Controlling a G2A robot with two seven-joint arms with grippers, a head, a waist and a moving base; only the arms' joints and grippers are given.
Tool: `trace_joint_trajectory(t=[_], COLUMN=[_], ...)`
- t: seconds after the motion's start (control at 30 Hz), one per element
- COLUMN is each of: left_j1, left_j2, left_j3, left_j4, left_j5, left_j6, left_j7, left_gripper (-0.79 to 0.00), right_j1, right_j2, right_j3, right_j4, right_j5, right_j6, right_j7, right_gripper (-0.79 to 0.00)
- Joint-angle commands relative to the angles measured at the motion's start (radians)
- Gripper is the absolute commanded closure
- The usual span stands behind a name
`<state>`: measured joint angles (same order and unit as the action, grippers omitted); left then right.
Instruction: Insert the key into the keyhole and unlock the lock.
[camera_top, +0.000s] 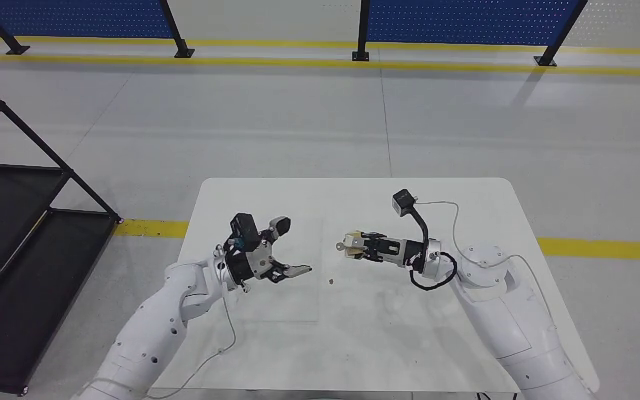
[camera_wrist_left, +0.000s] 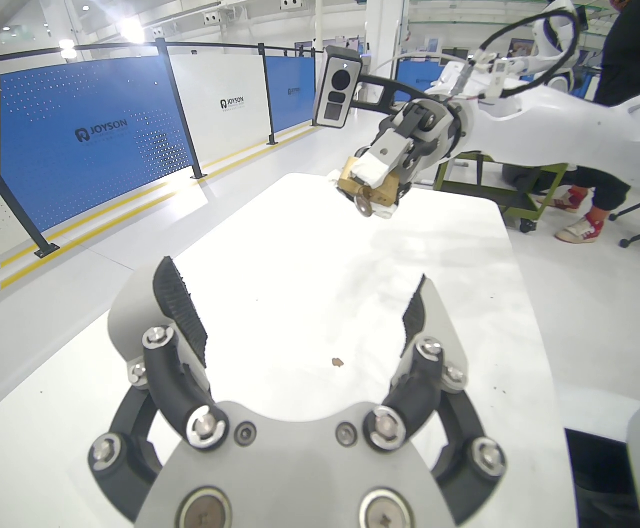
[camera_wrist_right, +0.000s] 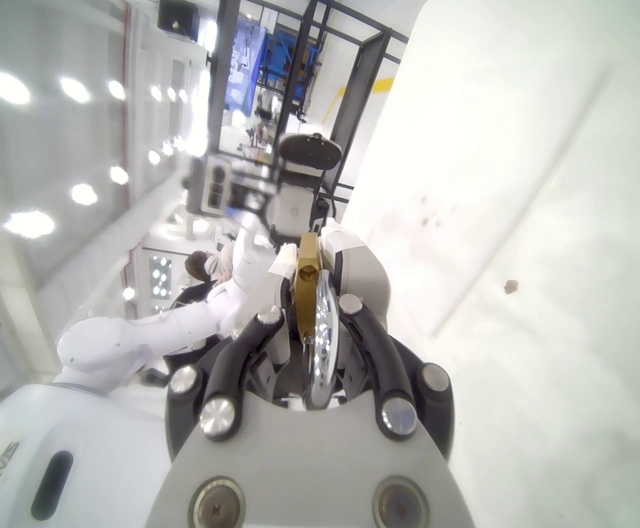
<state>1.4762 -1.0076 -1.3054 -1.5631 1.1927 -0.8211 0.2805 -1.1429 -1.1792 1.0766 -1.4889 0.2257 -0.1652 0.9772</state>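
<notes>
Left gripper (camera_wrist_left: 295, 290) empty, jaws apart, held over table (camera_wrist_left: 450, 300), clear of key (camera_wrist_left: 364, 206). Key judged seated in lock (camera_wrist_left: 348, 179); lock clamped in right gripper (camera_top: 355, 244). Key head judged already turned about its shaft, with lock held rigid.

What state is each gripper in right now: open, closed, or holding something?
Left gripper: open, empty.
Right gripper: closed on the lock.
</notes>
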Motion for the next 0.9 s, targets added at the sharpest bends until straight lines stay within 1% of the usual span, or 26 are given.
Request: trace_joint_trajectory(t=[0.0, 0.43, 0.87], left_j1=[0.000, -0.004, -0.003], left_j2=[0.001, 0.004, 0.004], left_j3=[-0.005, -0.026, -0.026], left_j4=[0.014, 0.102, 0.106], left_j5=[0.009, 0.065, 0.064], left_j6=[-0.008, -0.051, -0.051], left_j7=[0.020, 0.169, 0.172], left_gripper=[-0.785, -0.785, -0.785], right_j1=[0.000, 0.000, 0.000], right_j2=[0.000, 0.000, 0.000], right_j3=[0.000, 0.000, 0.000], right_j4=[0.000, 0.000, 0.000], right_j5=[0.000, 0.000, 0.000], right_j6=[0.000, 0.000, 0.000], right_j7=[0.000, 0.000, 0.000], right_gripper=[0.000, 0.000, 0.000])
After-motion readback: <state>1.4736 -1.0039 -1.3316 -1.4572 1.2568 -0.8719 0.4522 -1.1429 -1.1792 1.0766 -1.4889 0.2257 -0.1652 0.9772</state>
